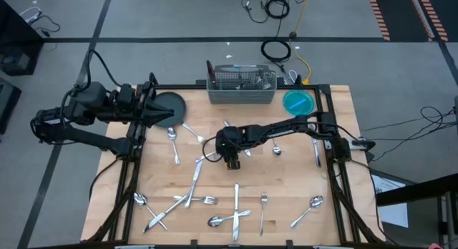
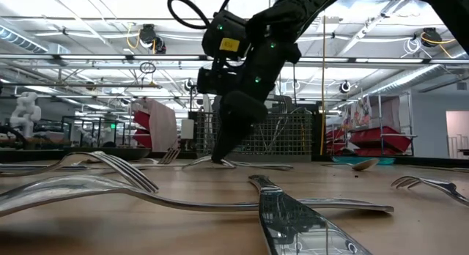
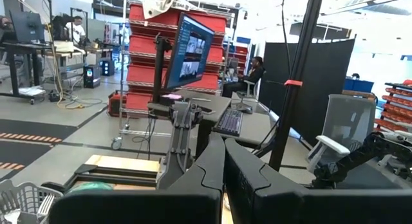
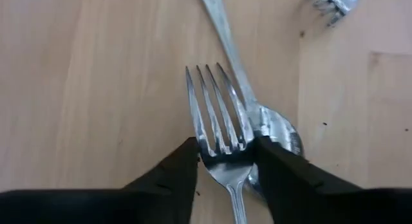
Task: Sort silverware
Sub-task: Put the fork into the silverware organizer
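Silverware lies scattered over the wooden table (image 1: 286, 184): forks, spoons and knives. My right gripper (image 4: 225, 150) is low over the table's middle (image 1: 231, 162), slanting down, closing on a fork (image 4: 219, 108). The fork lies flat, tines pointing away from the gripper, partly over a spoon (image 4: 277, 130). In the low view the fingertips (image 2: 218, 158) reach the tabletop. My left gripper (image 3: 224, 163) waits shut and level at the far left, above the dark plate (image 1: 172, 106). My right gripper is closing around the fork's head at the base of the tines (image 4: 226, 154), one finger on each side edge. The fingers (image 4: 174, 169) come slanting down from the table's right side, in line with the fork. The fork lies flat on the table and across the spoon's bowl.
A grey wire-mesh caddy (image 1: 241, 86) stands at the far edge, and a teal bowl (image 1: 298, 102) to its right. Another fork's tines (image 4: 335, 2) lie just beyond the one between my right fingers. More pieces crowd the near left (image 1: 172, 202) and near middle (image 1: 236, 206).
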Controlling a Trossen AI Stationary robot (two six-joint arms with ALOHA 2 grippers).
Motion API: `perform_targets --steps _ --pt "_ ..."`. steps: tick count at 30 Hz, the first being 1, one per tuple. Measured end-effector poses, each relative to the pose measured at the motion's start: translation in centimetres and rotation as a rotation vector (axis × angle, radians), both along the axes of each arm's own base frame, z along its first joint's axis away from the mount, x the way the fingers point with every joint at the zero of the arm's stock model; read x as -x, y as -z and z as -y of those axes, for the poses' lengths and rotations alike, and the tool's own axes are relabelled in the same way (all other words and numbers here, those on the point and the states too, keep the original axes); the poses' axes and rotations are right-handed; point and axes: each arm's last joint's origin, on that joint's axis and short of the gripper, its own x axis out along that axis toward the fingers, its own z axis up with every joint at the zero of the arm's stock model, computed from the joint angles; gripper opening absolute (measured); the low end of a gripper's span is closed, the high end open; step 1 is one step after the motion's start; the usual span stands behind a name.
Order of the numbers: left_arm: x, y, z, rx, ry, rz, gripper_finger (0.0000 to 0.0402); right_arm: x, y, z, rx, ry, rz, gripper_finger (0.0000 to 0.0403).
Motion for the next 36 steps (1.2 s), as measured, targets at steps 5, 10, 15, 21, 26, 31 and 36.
perform_targets --steps 5,10,15,21,26,31,36 --pt "0.0 0.0 0.0 0.000 0.000 0.000 0.0011 0.0 0.1 0.1 0.013 0.059 -0.004 0.0029" --pt "0.0 0.0 0.0 -0.001 0.000 -0.003 0.0011 0.1 0.3 0.1 -0.026 0.106 -0.016 0.0007" --pt "0.0 0.1 0.0 -0.001 0.000 -0.007 0.0011 0.1 0.3 -0.1 -0.045 0.118 -0.019 0.0002" --pt "0.0 0.3 0.0 -0.002 0.000 -0.029 0.0011 0.7 -1.5 -0.9 -0.062 0.108 -0.002 0.0001" --pt "0.0 0.2 0.0 -0.002 -0.001 -0.025 0.0011 1.4 -9.1 -0.6 -0.107 0.183 0.250 0.0001" --pt "0.0 0.0 0.0 -0.015 -0.002 0.002 0.0011 4.6 -17.8 1.7 0.147 0.377 0.639 0.0001" --pt "0.1 -0.3 0.0 -0.028 -0.004 0.034 0.0011 10.9 -21.2 5.9 0.231 0.635 0.897 0.0000"
